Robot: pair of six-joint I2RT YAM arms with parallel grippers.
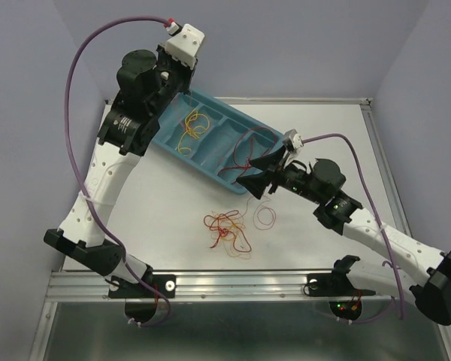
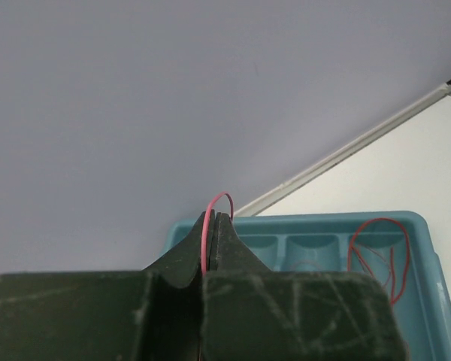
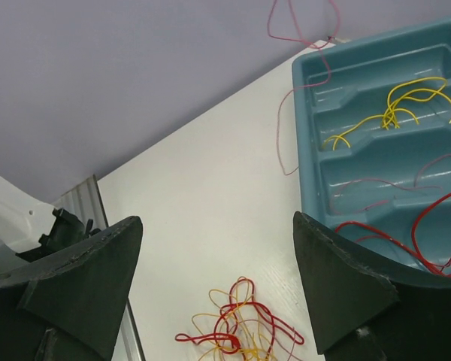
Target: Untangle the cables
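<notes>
1. The left gripper is up by the far-left corner of the table, above the far end of the blue tray. Its fingers are pressed together on a pink wire. A small loop of that wire pokes out above the fingertips.
2. From the right wrist view, the pink wire hangs down past the far corner of the tray. It trails onto the bare table beside the tray's long near side.
3. The right gripper hovers over the near-right end of the tray. Its fingers are spread wide and there is nothing between them.
4. The tray holds sorted pieces. The yellow wires are in a compartment toward the far-left end, and the red wires are in the end compartment under the right gripper.
5. The tangle of red, yellow and orange cables lies on the table between the tray and the near edge, about midway along it. One loose pale loop lies just beside it on the right, and a thin strand seems to join it to the tangle.
6. The relation that matters is where the tangle lies from the free hand. It is toward the near edge and a little to the left of the right gripper, and below its open fingers. The right arm is clearly the nearer one, and the left is well apart and busy.
7. The tangle spreads loosely on a diagonal from far-left to near-right. I judge that the right gripper would do best to come down across that line and pick at a single outer strand. A grab at the middle risks lifting the whole clump.
</notes>
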